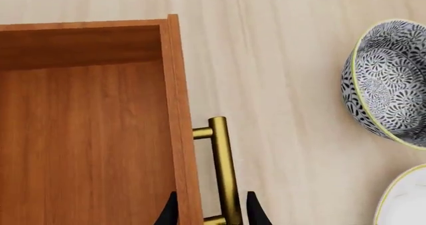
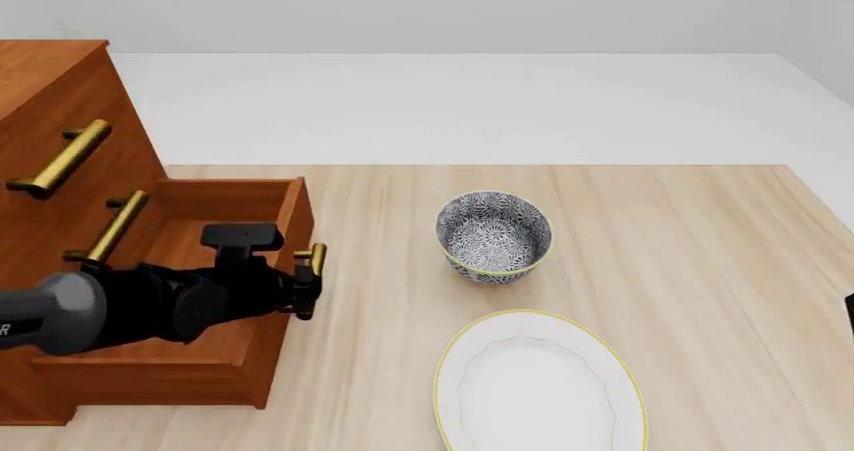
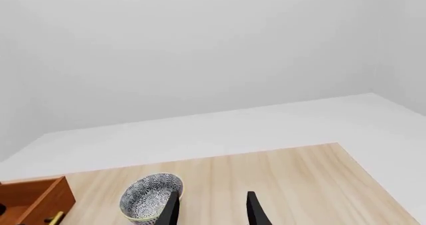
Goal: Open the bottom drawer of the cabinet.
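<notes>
The reddish-brown cabinet (image 2: 60, 91) stands at the table's left edge. Its bottom drawer (image 2: 214, 206) is pulled out toward the table's middle, and its inside is empty in the left wrist view (image 1: 80, 135). The drawer's brass bar handle (image 2: 316, 259) sits on the drawer front. My left gripper (image 2: 307, 289) is at that handle. In the left wrist view the left gripper (image 1: 213, 215) has its black fingertips (image 1: 256, 212) apart, straddling the handle (image 1: 223, 160) and the drawer front. My right gripper (image 3: 213, 210) is open and empty, off to the right.
A patterned blue-and-white bowl (image 2: 494, 236) stands near the table's middle, right of the drawer. A white plate with a yellow rim (image 2: 541, 391) lies in front of it. The two upper drawers are closed, each with its own brass handle (image 2: 60, 158) (image 2: 110, 226).
</notes>
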Motion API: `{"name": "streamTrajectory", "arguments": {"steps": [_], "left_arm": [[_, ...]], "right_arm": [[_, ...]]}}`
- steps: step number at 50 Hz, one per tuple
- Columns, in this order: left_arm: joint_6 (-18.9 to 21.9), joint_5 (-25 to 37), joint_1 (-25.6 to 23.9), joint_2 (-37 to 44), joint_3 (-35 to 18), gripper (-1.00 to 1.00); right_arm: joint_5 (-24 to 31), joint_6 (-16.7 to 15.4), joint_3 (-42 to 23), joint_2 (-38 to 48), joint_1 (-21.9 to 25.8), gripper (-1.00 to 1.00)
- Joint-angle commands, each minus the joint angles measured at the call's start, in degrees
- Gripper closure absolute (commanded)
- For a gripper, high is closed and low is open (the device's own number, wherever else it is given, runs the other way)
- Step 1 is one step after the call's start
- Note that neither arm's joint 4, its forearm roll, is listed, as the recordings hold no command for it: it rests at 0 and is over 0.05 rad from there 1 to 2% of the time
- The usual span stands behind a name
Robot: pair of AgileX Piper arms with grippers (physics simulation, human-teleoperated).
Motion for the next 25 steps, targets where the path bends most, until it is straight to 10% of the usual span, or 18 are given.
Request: {"name": "streamTrajectory", "arguments": {"steps": [1, 25], "left_arm": [[-0.77, -1.21, -3.88, 1.93, -1.71, -1.0], [1.25, 1.91, -3.65, -1.95, -2.73, -1.0]], "right_arm": [[0.16, 0.05, -0.28, 0.0, -0.02, -1.0], [0.16, 0.06, -0.35, 0.01, -0.05, -1.0]]}}
